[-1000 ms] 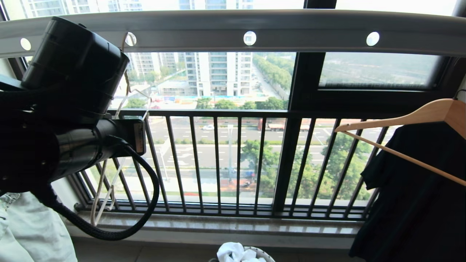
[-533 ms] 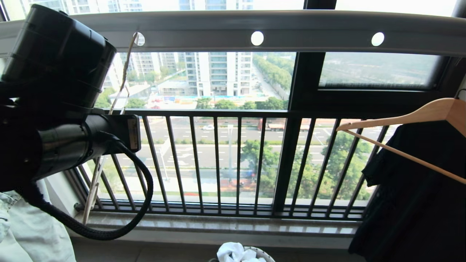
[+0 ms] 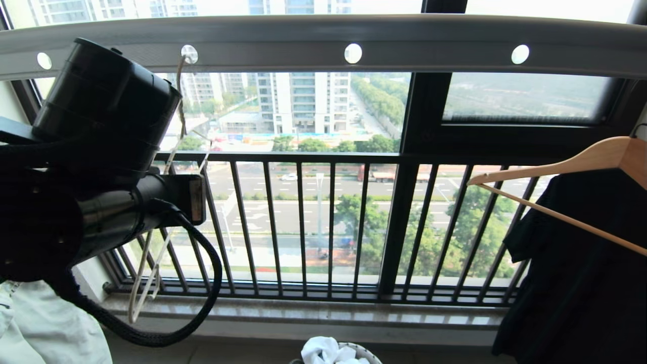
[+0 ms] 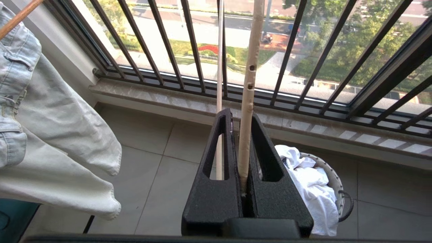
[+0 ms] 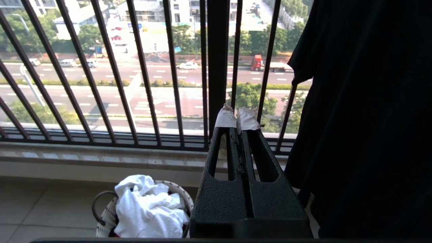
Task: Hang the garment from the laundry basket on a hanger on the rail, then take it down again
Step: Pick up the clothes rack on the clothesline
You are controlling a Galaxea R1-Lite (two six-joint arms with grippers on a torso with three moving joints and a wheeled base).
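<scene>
Clamping the hanger (image 4: pixel 248 101) between closed fingers, the left gripper (image 4: pixel 241 116) apparently holds it hooked on the rail (image 3: pixel 323 40).

High-rise home laundry balcony (drying rail (image 3: pixel 323 40), window bars (image 3: pixel 303 227)).

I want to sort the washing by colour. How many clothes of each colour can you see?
White: 1, the garment in the laundry basket
Pale blue denim: 1, the trousers
Black: 1, the top on the wooden hanger
Total: 3
</scene>
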